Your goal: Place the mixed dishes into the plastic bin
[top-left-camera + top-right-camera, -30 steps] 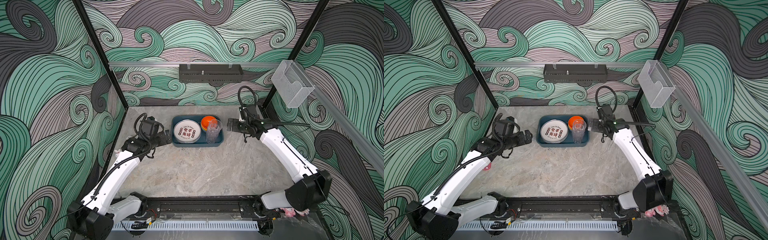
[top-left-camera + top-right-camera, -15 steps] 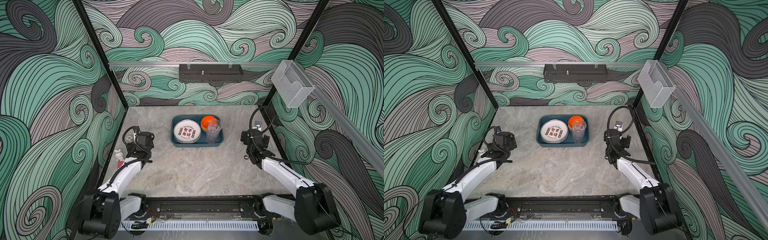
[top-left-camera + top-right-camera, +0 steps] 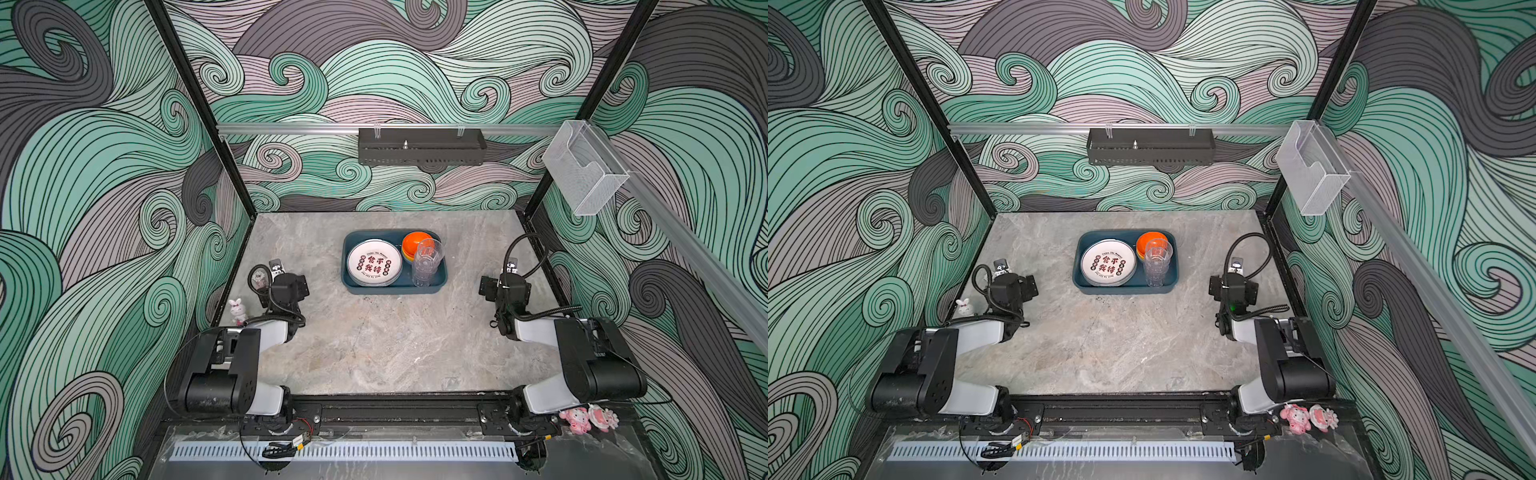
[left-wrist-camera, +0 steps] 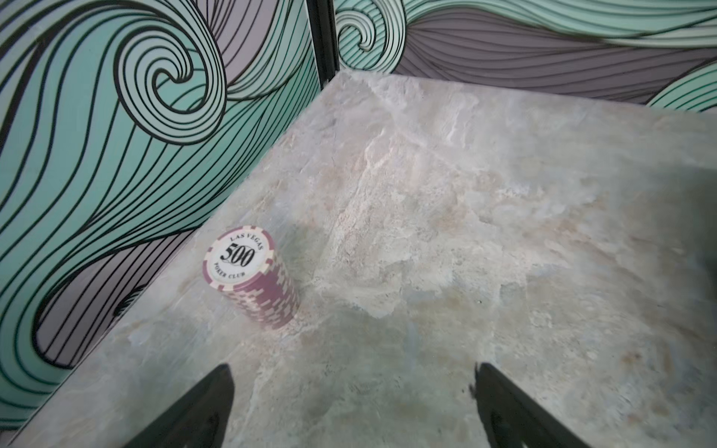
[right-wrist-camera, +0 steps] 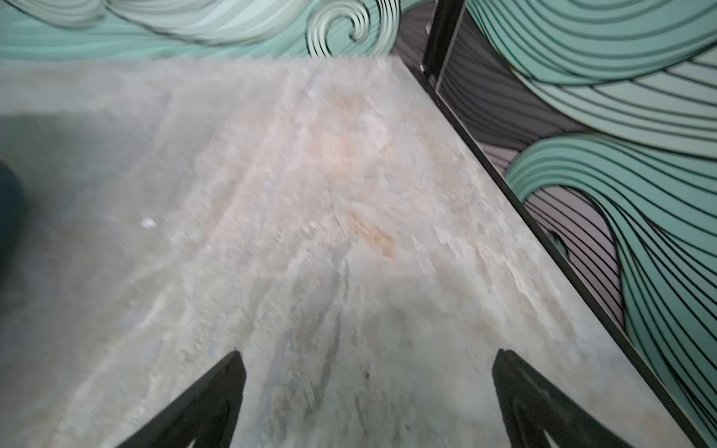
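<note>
Looking through both top views, I am seeing the plastic bin (image 3: 392, 287) sitting on the table (image 3: 395, 345) toward the back, about midway between the side walls. The dishes are lying inside it. The printed plate (image 3: 374, 264) is filling the bin's left part. The bowls (image 3: 415, 242), orange on top, are sitting in the back right corner. The clear tumbler (image 3: 426, 266) is standing upright just in front of them.

Both arms are sitting folded near the side walls, well apart from the bin. In its wrist view, the left gripper (image 4: 353, 368) is hanging over bare table with its jaws spread wide and nothing between them. A stack of poker chips (image 4: 252, 279) is standing ahead of it, close to the wall. A rabbit figurine (image 3: 237, 311) is standing beside that arm. The right gripper (image 5: 368, 353) is likewise spread wide and carrying nothing, though its wrist view is coming through blurred.
</note>
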Tool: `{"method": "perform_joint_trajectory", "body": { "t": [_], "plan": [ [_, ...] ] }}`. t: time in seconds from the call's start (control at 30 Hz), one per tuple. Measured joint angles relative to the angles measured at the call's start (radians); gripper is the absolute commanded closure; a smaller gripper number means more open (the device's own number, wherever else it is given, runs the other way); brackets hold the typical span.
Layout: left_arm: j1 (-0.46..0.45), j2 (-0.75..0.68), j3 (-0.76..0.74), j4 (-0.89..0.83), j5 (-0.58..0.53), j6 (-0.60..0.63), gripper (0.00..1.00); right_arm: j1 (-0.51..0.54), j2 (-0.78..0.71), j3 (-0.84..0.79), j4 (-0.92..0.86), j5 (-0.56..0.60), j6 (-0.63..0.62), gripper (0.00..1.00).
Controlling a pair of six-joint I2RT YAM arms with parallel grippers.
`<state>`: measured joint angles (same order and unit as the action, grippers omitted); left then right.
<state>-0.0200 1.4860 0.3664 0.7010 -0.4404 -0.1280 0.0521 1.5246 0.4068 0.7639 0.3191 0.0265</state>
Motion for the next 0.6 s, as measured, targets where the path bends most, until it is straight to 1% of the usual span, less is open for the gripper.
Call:
{"method": "perform_joint_trajectory", "body": {
  "t": [0.03,0.07,0.1,0.13,0.27,0.6],
  "plan": [
    [0.002,0.043,-0.012,0.033,0.013,0.015,0.01,-0.008,0.009,-0.010,0.029,-0.023,-0.001,0.00],
    [0.004,0.080,-0.009,0.027,0.029,0.023,0.01,-0.014,0.013,-0.013,0.022,-0.045,-0.001,0.00],
    [0.010,0.089,0.003,-0.002,0.046,0.027,0.01,-0.017,0.016,-0.018,0.034,-0.063,-0.001,0.00],
    [0.016,0.086,0.017,-0.020,0.066,0.027,0.01,-0.018,0.021,-0.023,0.060,-0.076,-0.002,0.00],
    [0.026,0.078,0.055,0.034,0.109,0.039,0.01,-0.005,0.024,-0.024,0.078,-0.108,-0.016,0.00],
    [0.026,0.060,0.071,-0.001,0.123,0.039,0.01,-0.011,0.023,-0.020,0.085,-0.152,-0.026,0.00]
  ]
}}
